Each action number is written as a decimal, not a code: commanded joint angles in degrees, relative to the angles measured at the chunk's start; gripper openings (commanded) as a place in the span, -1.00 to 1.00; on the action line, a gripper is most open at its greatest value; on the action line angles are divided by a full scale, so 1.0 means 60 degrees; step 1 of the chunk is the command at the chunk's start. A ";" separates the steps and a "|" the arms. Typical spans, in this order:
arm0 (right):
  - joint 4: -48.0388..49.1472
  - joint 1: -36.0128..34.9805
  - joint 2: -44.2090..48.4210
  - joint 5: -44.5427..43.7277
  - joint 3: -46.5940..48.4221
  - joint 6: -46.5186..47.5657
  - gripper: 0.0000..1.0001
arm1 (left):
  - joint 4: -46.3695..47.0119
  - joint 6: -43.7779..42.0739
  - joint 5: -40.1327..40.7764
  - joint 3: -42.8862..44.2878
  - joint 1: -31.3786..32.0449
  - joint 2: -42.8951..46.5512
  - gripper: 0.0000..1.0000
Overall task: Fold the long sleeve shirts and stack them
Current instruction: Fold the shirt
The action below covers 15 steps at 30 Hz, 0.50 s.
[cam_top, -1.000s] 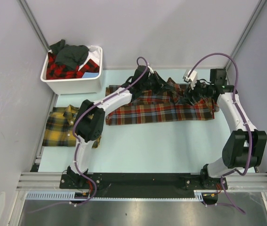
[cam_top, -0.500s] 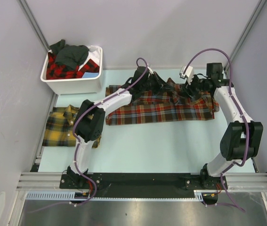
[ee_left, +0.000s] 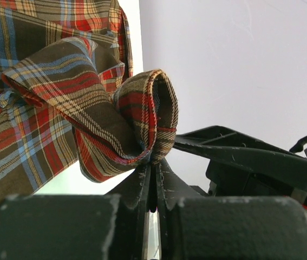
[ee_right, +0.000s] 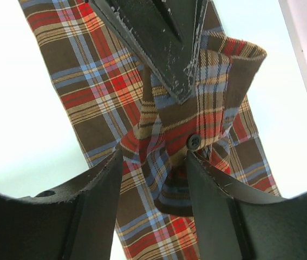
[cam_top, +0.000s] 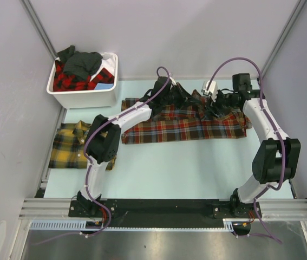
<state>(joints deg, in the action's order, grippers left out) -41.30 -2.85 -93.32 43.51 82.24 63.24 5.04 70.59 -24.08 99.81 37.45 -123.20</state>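
Left jaws: together, clamped on a rolled fold of the red-brown shirt (cam_top: 185,127). In the left wrist view the cuff-like loop (ee_left: 154,111) stands up right off the jaw tips, and the rest of that sleeve trails away to the left of them.

Right jaws: apart, straddling a bunched-up ridge of the same shirt. A dark button (ee_right: 194,142) sits just inside one jaw, and plaid shows in the gap between them. The cloth is near one inner face, with a gap to the other, so it is not a real clamp.

Both sets of jaws are over the far edge of the shirt, near each other. A black finger tip (ee_right: 164,49) shows just beyond the right jaws, presumably the left arm's.

The shirt body lies spread flat on the counter (cam_top: 169,168), on the near side of both sets of jaws. It is a long strip running from well left of the left jaws to past the right ones.

The yellow-and-dark-green shirt (cam_top: 72,143) is folded flat on the counter, well to the left of the left jaws and nearer the arm bases, apart from the red-brown one.

The white bin (cam_top: 83,97) is left of the left jaws at the far corner. It holds a red-black plaid shirt (cam_top: 69,80) with a dark grey one (cam_top: 83,60) heaped on top.
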 commanded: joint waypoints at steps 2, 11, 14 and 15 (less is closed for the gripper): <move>-0.0076 -0.0052 -0.0370 -0.0146 0.0474 0.0695 0.04 | 0.0347 0.0379 -0.0016 -0.0111 -0.0046 0.0611 -0.83; 0.0409 -0.0111 -0.0809 -0.0615 0.0780 0.0637 -0.57 | 0.0523 0.0569 -0.0031 -0.0097 -0.0046 0.0596 -0.80; 0.0379 -0.0110 -0.0882 -0.0601 0.0986 0.0563 -0.95 | 0.0640 0.0657 -0.0045 -0.0155 -0.0031 0.0626 -0.80; 0.0379 -0.0096 -0.0854 -0.0572 0.1001 0.0549 -1.00 | 0.0654 0.0672 -0.0074 -0.0199 -0.0046 0.0640 -0.79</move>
<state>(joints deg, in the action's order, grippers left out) -40.86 -3.22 -98.24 39.83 84.60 66.22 5.58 72.16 -24.10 99.09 37.45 -123.11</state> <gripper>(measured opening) 0.059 0.101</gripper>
